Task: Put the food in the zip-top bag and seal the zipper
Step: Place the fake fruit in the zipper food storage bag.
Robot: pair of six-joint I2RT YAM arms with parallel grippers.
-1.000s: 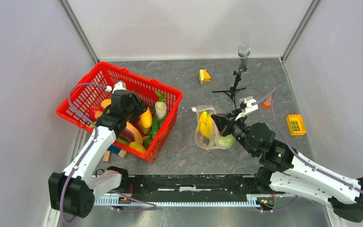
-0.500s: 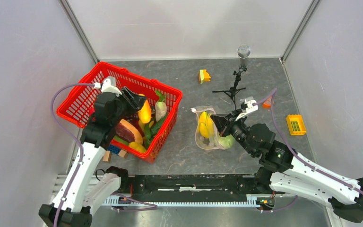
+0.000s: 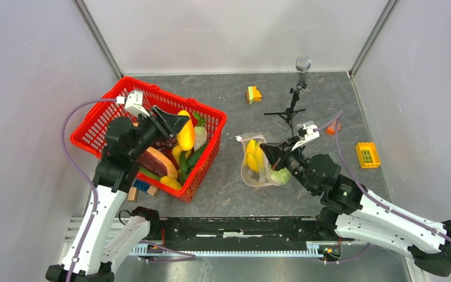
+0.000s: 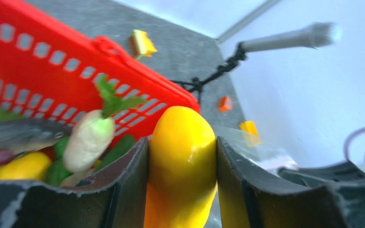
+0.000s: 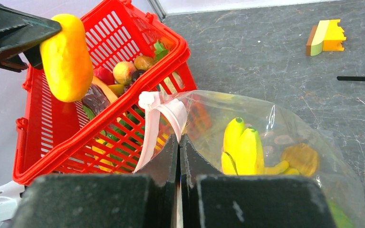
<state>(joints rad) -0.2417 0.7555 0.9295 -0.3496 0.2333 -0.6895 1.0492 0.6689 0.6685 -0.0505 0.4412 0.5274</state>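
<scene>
My left gripper point(image 4: 182, 187) is partly spread, and its two dark jaws clamp the sides of a smooth, oblong yellow plastic toy fruit point(image 5: 66, 57), held up over the right half of the red plastic mesh basket point(image 3: 101, 124). Below it in the basket lie more toy food pieces, among them a white radish with green leaves point(image 4: 89, 137). To the right of the basket, the clear, crinkly zip-top bag point(image 5: 290, 133) hangs over the grey stone-patterned table point(image 3: 223, 94) with its mouth turned up. The pale pink zipper strip point(image 5: 164, 111) is bunched and curled at that edge. My right gripper point(image 5: 179, 142) is pinched fully closed on the bag's mouth edge right at the strip, lifting it. Inside the bag are a bunch of yellow toy bananas point(image 5: 242, 145) and a pale green piece point(image 3: 282, 175). Farther right stand a grey microphone on a small black tripod point(image 3: 297, 88) and a yellow building block point(image 3: 367, 154).
</scene>
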